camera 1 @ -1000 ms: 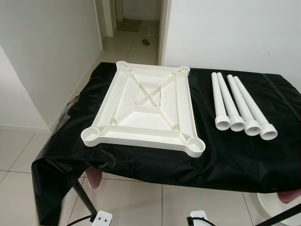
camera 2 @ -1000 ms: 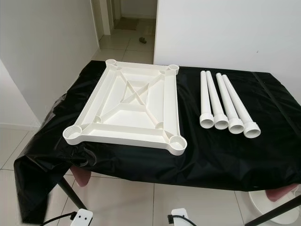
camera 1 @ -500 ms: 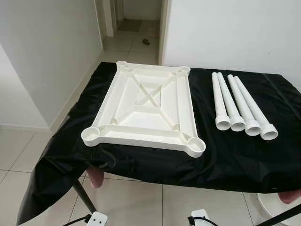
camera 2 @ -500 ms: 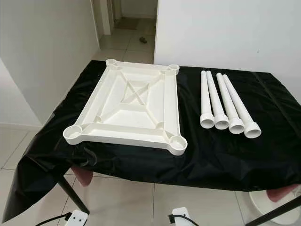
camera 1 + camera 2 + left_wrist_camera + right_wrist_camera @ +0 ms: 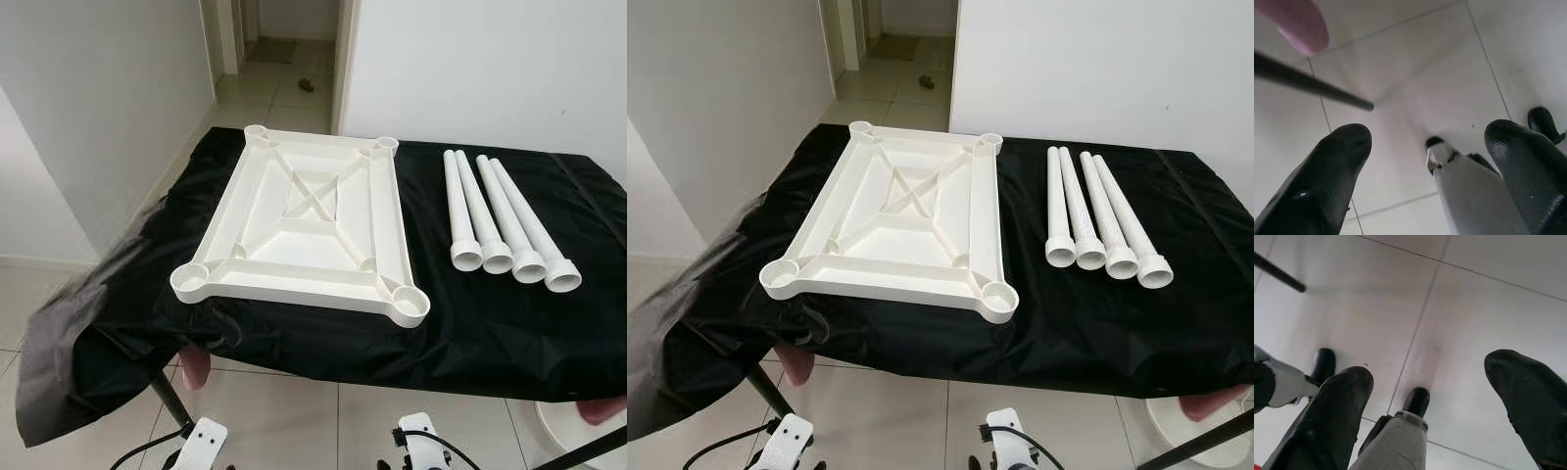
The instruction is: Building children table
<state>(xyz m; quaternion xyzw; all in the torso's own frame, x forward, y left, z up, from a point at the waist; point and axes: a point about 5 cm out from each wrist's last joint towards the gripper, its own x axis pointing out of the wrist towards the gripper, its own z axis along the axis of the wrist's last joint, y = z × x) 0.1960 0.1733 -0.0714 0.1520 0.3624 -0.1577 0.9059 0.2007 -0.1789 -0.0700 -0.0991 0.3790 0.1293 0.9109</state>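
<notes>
Tabletop panel [image 5: 304, 230]: cream-white moulded plastic, smooth, faint sheen. Four legs [image 5: 505, 225]: white plastic tubes, smooth, matching finish. Table [image 5: 490, 323] covering: black sheet, thin and plastic-looking, glossy, creased at the edges. Floor [image 5: 284, 421]: pale glazed tile, polished. Left hand [image 5: 1425, 147] fingers [image 5: 1332, 176]: black, finely textured, matt.

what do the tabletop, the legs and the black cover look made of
Tabletop: likely moulded plastic, cream, smooth; ribs and corner sockets cast in one piece. Legs: probably the same plastic, white hollow tubes with open flared ends. Cover: looks like thin plastic sheeting, glossy and wrinkled, draping off the edge.
</notes>
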